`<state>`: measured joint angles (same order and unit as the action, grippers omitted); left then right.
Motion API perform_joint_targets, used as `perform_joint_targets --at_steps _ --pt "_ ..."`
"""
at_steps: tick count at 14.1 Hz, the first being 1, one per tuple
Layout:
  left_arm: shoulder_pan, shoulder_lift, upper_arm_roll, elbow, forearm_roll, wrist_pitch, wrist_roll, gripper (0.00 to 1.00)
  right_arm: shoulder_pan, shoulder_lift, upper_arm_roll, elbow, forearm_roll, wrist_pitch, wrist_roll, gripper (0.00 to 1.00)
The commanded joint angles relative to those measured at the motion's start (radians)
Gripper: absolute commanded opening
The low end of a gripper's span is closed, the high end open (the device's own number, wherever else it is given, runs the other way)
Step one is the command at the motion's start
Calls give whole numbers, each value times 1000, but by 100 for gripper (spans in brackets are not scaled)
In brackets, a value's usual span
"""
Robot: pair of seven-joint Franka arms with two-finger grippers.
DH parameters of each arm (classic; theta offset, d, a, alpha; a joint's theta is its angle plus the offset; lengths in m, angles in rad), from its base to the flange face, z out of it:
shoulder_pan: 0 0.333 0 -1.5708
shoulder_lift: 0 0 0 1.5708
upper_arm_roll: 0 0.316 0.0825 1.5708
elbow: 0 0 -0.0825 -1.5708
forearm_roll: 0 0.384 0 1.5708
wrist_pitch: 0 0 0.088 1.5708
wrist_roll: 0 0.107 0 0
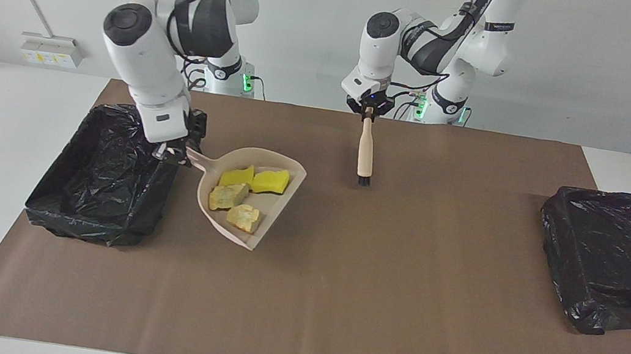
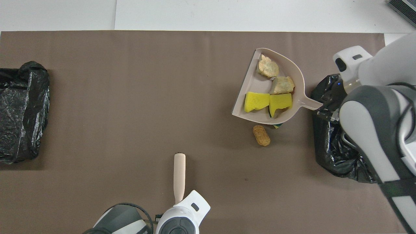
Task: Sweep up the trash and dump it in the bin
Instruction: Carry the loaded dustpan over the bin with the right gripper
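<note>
My right gripper (image 1: pixel 173 154) is shut on the handle of the pale pink dustpan (image 1: pixel 277 207), holding it up off the mat right beside the black-lined bin (image 1: pixel 106 172) at the right arm's end. Several pieces of trash ride in the pan: two yellow sponge bits (image 2: pixel 256 101) and two pale lumps (image 2: pixel 268 67). An orange-brown piece (image 2: pixel 261 135) lies on the mat near the pan, and a green-topped bit (image 2: pixel 276 125) peeks out from under the pan's edge. My left gripper (image 1: pixel 368 112) is shut on the beige-handled brush (image 1: pixel 366 153), which hangs bristles down above the mat.
A second black-lined bin (image 1: pixel 607 255) stands at the left arm's end of the table. The brown mat (image 1: pixel 335 303) covers the work area, with white tabletop around it.
</note>
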<state>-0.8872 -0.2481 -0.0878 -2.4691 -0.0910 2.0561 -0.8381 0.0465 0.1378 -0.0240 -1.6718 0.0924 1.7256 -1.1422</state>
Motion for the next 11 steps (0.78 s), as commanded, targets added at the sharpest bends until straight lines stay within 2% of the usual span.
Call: perform_joint_targets --at_steps 1,3,5,6,8,9,10,11 --pt "-50 -37 14 -85 -19 77 -35 0 -143 8 10 72 46 -82 -134 0" --pt "-82 -45 16 -149 -30 165 -36 0 -255 17 9 102 24 -138 -226 0" --pt "-82 -42 16 -154 -64 182 -35 0 -344 17 7 109 -11 -141 -359 0" --pt "-73 -39 17 -152 -69 185 -32 5 -381 17 7 115 -63 -135 -410 0" --pt "-56 -30 20 -145 -76 184 -18 21 -430 26 7 130 -194 -53 -547 0" --pt "-41 -16 22 -133 -76 182 -15 35 -447 26 7 126 -247 24 -604 0" --pt "-17 4 22 -110 -76 171 -1 46 -468 22 7 112 -285 66 -638 0" --pt "8 15 22 -87 -76 165 23 63 -476 20 6 109 -316 81 -654 0"
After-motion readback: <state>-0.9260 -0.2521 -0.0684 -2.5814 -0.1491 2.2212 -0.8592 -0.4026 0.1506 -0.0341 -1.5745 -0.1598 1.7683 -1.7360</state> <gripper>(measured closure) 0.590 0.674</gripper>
